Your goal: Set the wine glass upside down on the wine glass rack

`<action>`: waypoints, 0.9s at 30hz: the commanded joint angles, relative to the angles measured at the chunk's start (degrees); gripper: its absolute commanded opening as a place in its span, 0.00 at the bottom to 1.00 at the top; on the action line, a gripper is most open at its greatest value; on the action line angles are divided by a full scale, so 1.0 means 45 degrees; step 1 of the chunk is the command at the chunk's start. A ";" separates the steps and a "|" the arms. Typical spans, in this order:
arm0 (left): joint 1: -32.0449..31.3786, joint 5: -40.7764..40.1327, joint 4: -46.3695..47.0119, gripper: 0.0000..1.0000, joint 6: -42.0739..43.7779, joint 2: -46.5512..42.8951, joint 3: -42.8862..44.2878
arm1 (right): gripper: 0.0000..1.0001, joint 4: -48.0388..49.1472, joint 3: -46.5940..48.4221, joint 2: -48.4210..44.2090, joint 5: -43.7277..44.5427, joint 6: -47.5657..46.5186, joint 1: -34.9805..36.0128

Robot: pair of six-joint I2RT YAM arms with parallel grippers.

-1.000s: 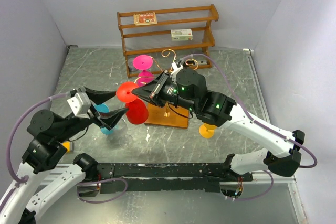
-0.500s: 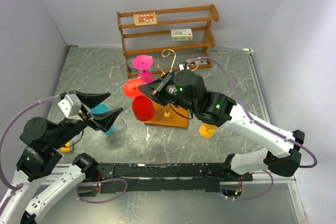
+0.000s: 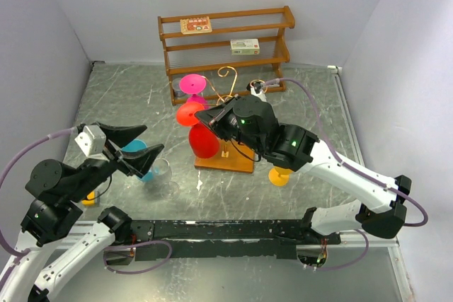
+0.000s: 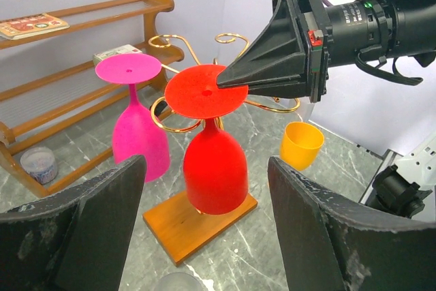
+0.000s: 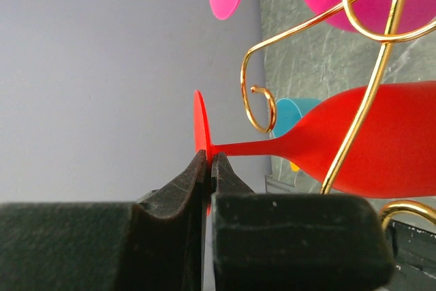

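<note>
Hanging step: right fingers (image 5: 208,165) pinch the foot of the inverted wine glass (image 4: 214,168) at the rack (image 4: 177,236)'s eight o'clock; left fingers (image 3: 154,139) wide, empty. Next, likely: seat, release.

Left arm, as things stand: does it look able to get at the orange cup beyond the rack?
Probably not directly. The orange cup sits on the far side of the wine glass rack from the left end effector, with the red wine glass and the right arm in between.
</note>
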 commanded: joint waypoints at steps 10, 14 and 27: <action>-0.0006 -0.1671 -0.0157 0.82 -0.1473 0.0071 0.0190 | 0.00 -0.0768 0.0168 -0.0239 0.2458 -0.0035 -0.0092; -0.0002 -0.1704 -0.0263 0.82 -0.1674 0.0151 0.0290 | 0.00 -0.0140 0.0115 -0.0072 0.2195 -0.0548 -0.0253; -0.0007 -0.2007 -0.0533 0.82 -0.1735 0.0237 0.0584 | 0.00 0.0585 0.0971 0.1148 0.0468 -0.1763 -0.0982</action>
